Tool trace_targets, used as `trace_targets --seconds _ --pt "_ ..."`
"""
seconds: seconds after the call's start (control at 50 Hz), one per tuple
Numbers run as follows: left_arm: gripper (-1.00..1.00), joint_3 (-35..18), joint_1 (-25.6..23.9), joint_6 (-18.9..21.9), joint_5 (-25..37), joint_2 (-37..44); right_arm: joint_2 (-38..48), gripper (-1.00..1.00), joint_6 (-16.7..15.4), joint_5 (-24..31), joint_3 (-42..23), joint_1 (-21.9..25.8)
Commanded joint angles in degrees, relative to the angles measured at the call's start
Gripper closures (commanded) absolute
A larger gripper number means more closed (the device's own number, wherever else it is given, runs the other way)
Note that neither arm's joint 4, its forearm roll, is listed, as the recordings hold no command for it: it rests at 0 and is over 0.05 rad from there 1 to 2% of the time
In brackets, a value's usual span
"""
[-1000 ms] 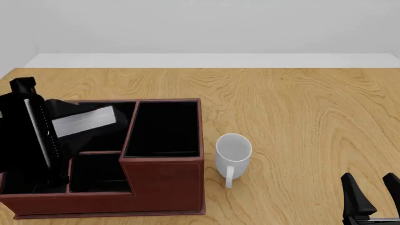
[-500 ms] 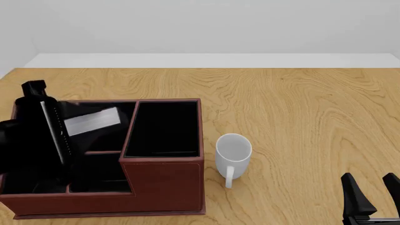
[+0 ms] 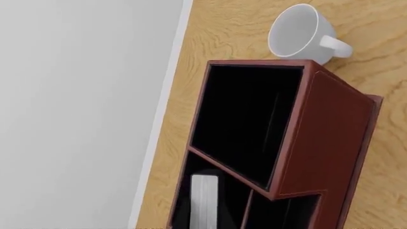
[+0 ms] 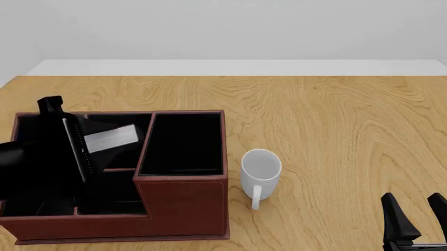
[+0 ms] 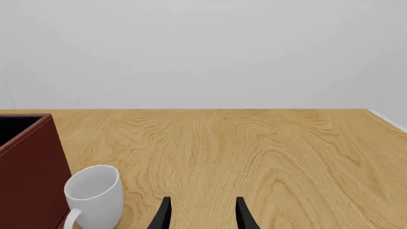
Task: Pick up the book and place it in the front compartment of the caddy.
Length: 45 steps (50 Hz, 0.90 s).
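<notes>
The red-brown caddy (image 4: 185, 198) stands at the table's left. The book (image 4: 112, 138) is held in my left gripper above the caddy's left rear section, showing as a pale page edge with black cover around it. In the left wrist view the same book (image 3: 205, 200) is held on edge beside the big tall compartment, over the caddy (image 3: 330, 129). My left arm (image 4: 42, 162) hangs as a black mass over the caddy's left side. Its fingers blend into the black book and interior, and none show in the left wrist view. My right gripper (image 4: 412, 196) stands open and empty at the near right, also seen in its wrist view (image 5: 203, 199).
A white mug (image 4: 260, 170) stands upright just right of the caddy, handle toward me; the mug (image 3: 299, 31) and mug (image 5: 94, 193) show in both wrist views. The caddy's wall (image 5: 28, 162) edges the right wrist view. Bare wooden table stretches to the right and back.
My left arm has shifted to the right over the caddy. The book's pale edge has moved right with it and shows shorter. The right arm has stayed still.
</notes>
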Motion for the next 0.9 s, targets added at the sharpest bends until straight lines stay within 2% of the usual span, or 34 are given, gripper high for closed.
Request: trace_targets --seconds 0.02,0.9 --pt "1.00 1.80 1.06 1.62 -2.10 2.43 0.00 -1.00 0.01 0.00 0.00 0.00" --pt "1.00 5.03 3.54 2.69 -7.22 5.94 0.01 -1.00 0.01 0.00 0.00 0.01"
